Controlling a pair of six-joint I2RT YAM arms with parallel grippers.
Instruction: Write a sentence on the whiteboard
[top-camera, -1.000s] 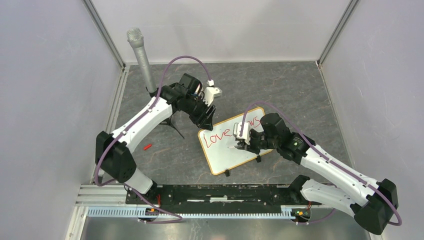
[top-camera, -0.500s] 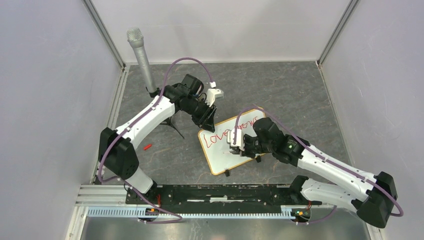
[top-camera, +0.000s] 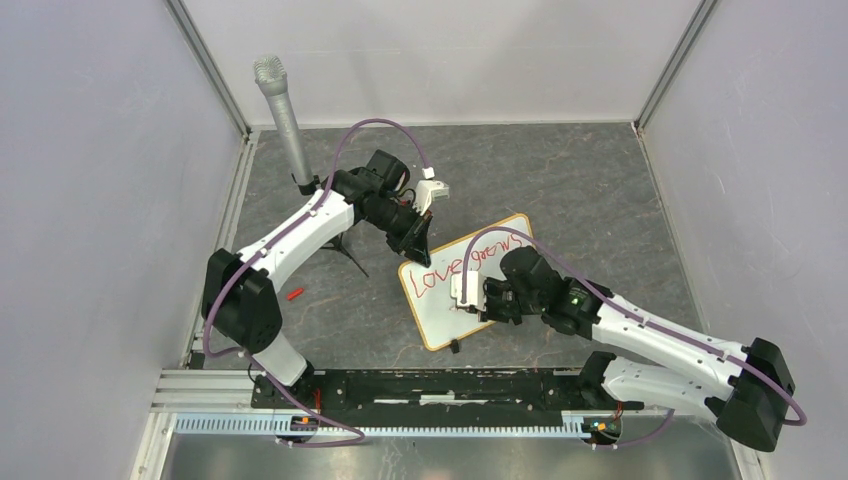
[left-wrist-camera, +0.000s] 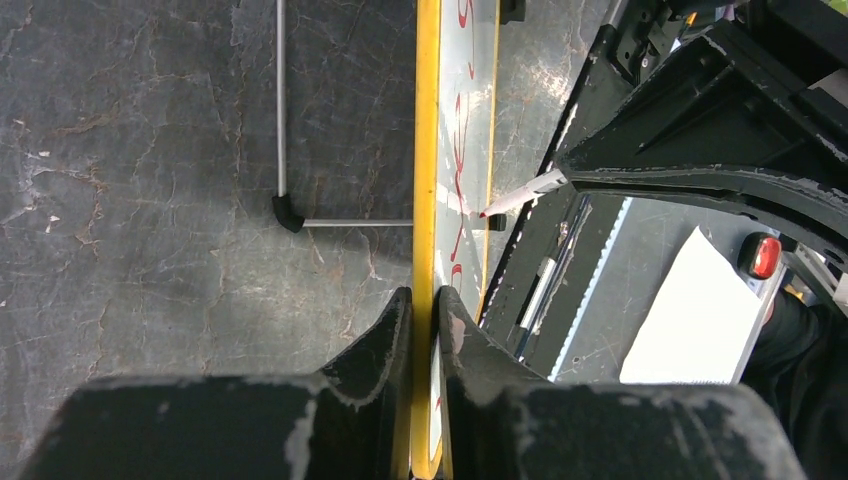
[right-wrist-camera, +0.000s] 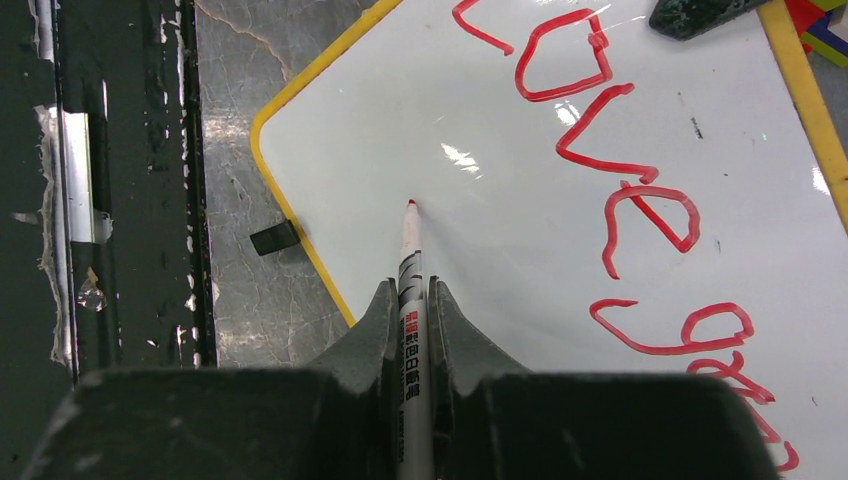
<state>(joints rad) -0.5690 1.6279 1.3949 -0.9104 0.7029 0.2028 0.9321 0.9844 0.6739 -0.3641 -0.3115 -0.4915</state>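
Note:
The whiteboard (top-camera: 440, 318), white with a thin yellowish frame, lies tilted on the grey table. The sentence (top-camera: 466, 262) reads "Love grows" in red cursive along its upper part; only these words show. My left gripper (top-camera: 418, 243) is shut on the board's far-left edge, and the left wrist view shows its jaws clamped on the frame (left-wrist-camera: 427, 150). My right gripper (top-camera: 478, 298) is shut on a white marker (right-wrist-camera: 410, 262). The marker's red tip touches the bare white board (right-wrist-camera: 480, 120) below "Love" (right-wrist-camera: 600, 110). The marker also shows in the left wrist view (left-wrist-camera: 525, 190).
A grey microphone (top-camera: 283, 115) stands on a black tripod at the back left. A small red cap (top-camera: 294, 294) lies on the table left of the board. A black clip foot (right-wrist-camera: 273, 238) sticks out of the board's near edge. A black rail (top-camera: 430, 385) runs along the near table edge.
My right gripper has moved a little toward the near edge with the marker, over the blank area under "Love". The left gripper has just closed on the board.

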